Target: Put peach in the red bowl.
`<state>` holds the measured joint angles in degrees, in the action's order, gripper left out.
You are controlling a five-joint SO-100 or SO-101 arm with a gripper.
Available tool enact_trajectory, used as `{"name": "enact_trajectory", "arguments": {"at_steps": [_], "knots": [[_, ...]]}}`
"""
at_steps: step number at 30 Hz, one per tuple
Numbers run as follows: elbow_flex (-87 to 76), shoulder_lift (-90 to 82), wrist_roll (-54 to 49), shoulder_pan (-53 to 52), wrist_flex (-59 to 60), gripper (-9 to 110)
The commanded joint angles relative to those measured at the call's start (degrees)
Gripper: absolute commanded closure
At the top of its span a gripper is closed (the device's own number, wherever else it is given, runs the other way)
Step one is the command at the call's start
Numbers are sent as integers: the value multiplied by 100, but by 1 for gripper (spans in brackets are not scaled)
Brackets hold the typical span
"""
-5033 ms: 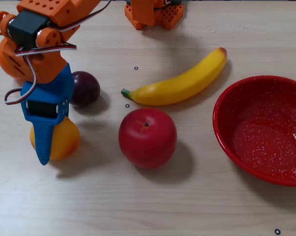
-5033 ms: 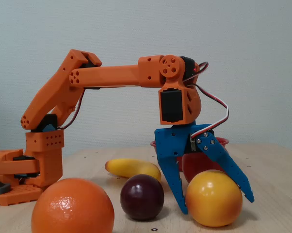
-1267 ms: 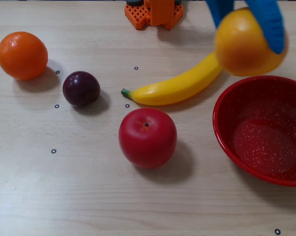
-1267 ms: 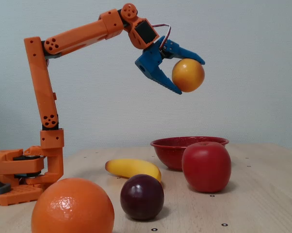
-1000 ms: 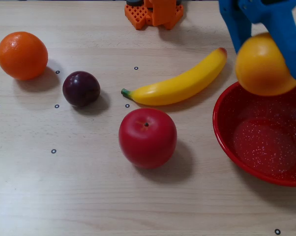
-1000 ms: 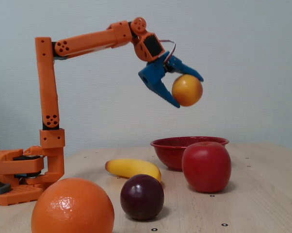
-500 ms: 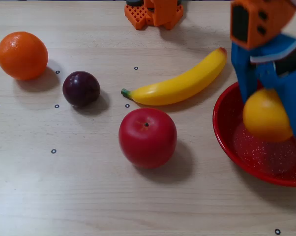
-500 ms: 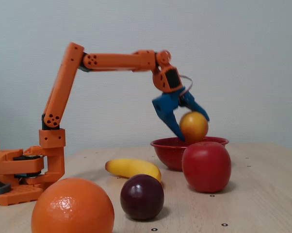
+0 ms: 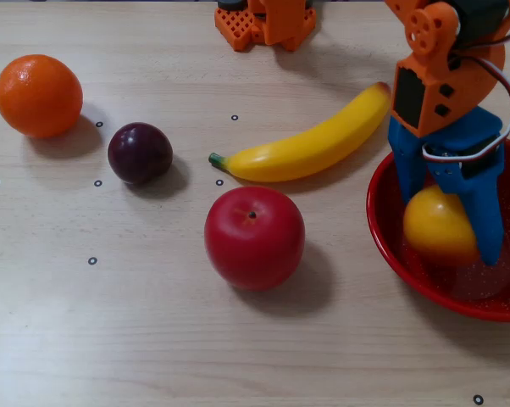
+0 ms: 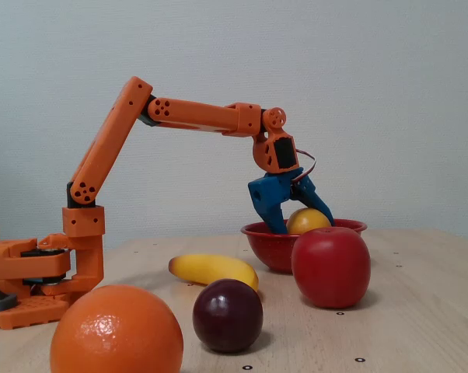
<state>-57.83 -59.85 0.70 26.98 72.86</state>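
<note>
Lowered since half a second ago, the peach (image 9: 438, 225) now sits down inside the red bowl (image 9: 389, 246), between the blue jaws of the gripper (image 9: 452, 229), which look clamped on it; whether it touches the bowl floor is hard to tell. Nearest in the side view is the orange (image 10: 115, 329), then plum (image 10: 227, 315), apple (image 10: 330, 266), banana (image 10: 212, 270), unmoved. Peach lies directly between the jaws; release comes next.

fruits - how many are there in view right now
5: orange far left, plum beside it, banana in the middle, apple in front, peach in the bowl between the gripper fingers.
</note>
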Motion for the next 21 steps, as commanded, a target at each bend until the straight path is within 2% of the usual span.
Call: {"name": "enact_trajectory", "arguments": {"at_steps": [1,5,15,21], "knots": [[642,-369,-237,334,9,65],[650,-545,-167,396,-132,61],[571,-896,-114,360,-158,59],[580,-1433,-9,167,-272,72]]}}
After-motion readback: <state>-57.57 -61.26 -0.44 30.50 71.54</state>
